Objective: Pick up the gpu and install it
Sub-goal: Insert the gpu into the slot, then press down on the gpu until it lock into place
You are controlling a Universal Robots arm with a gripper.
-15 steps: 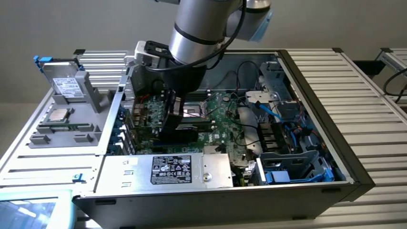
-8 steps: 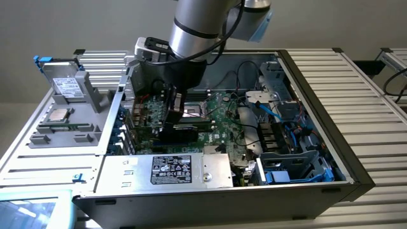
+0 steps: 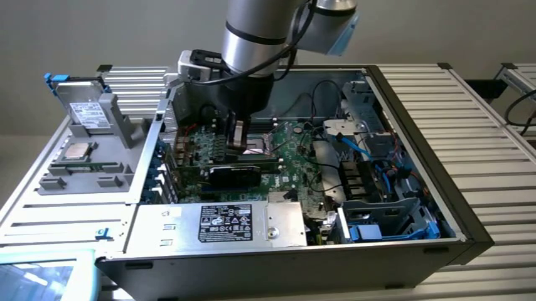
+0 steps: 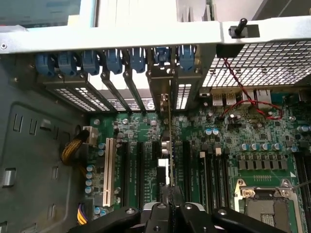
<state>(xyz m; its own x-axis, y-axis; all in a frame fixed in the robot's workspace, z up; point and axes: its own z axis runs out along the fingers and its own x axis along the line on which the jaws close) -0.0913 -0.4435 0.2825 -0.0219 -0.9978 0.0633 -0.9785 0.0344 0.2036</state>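
The gpu [image 4: 169, 141] shows edge-on in the wrist view as a thin upright card. It stands over the black expansion slots [image 4: 141, 165] of the green motherboard [image 4: 243, 141]. Its silver end bracket [image 4: 163, 82] reaches the case's rear slot openings, under the blue latches [image 4: 114, 60]. My gripper [image 4: 171, 208] is shut on the card's near end, one black finger on each side. In the exterior view the gripper [image 3: 240, 145] reaches down into the open computer case, with the dark card [image 3: 238, 174] right under it above the motherboard [image 3: 289, 147]. Whether the card sits fully in a slot is hidden.
The bare CPU socket [image 4: 265, 206] lies beside the gripper. Red wires [image 4: 243, 97] and a yellow cable bundle [image 4: 73, 148] run near the board. The power supply [image 3: 218, 222] fills the case's front, and drive bays with blue cables [image 3: 377, 175] stand on the exterior view's right. A grey parts fixture [image 3: 84, 144] stands outside on the left.
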